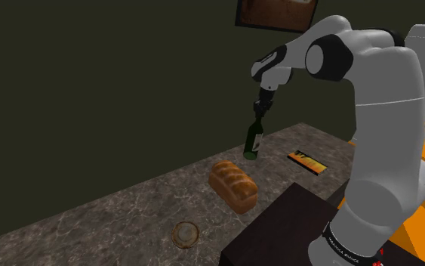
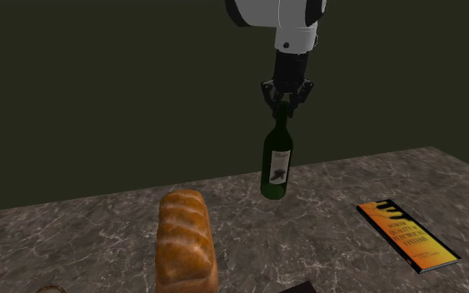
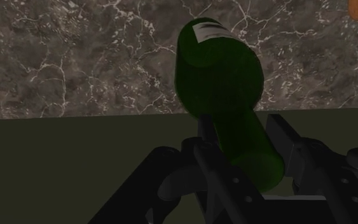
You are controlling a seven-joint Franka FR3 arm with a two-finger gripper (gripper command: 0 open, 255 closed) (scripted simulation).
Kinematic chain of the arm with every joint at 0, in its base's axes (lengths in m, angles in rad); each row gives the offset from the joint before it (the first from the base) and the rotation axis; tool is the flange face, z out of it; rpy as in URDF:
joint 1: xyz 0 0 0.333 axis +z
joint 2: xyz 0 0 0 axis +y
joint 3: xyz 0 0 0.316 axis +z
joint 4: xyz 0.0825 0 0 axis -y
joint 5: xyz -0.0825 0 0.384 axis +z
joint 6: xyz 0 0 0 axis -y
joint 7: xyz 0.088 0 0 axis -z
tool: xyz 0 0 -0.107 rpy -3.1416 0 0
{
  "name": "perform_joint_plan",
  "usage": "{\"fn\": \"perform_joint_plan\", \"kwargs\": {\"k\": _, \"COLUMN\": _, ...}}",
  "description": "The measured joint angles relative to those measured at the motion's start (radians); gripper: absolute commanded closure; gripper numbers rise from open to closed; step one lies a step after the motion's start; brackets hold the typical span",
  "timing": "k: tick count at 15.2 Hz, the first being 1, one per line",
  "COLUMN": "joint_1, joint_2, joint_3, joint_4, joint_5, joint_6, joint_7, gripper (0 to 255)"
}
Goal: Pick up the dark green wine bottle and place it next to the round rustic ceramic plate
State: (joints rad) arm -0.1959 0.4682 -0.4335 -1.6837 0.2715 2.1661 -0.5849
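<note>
A dark green wine bottle (image 1: 253, 142) (image 2: 277, 166) (image 3: 219, 70) with a pale label is held by its neck, slightly tilted, near the marble counter's back edge. My black gripper (image 1: 260, 112) (image 2: 285, 104) (image 3: 247, 149) is shut on the neck from above. The bottle's base is at or just above the counter (image 1: 127, 211); I cannot tell whether it touches. The round brownish plate (image 1: 186, 233) (image 2: 49, 290) lies near the counter's front edge, well away from the bottle, beyond the bread.
A loaf of bread (image 1: 233, 186) (image 2: 186, 241) lies on the counter between the bottle and the plate. An orange-and-black book (image 1: 307, 161) (image 2: 407, 235) lies flat on the bottle's other side. The dark stand (image 1: 278, 234) borders the counter's front. A dark wall rises behind.
</note>
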Motion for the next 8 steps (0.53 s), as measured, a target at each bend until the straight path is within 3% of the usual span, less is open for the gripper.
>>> {"fn": "perform_joint_plan", "kwargs": {"k": 8, "joint_1": 0.006, "joint_2": -0.042, "joint_3": -0.013, "joint_4": 0.050, "joint_5": -0.026, "joint_6": -0.088, "joint_7": 0.019, "gripper": 255}}
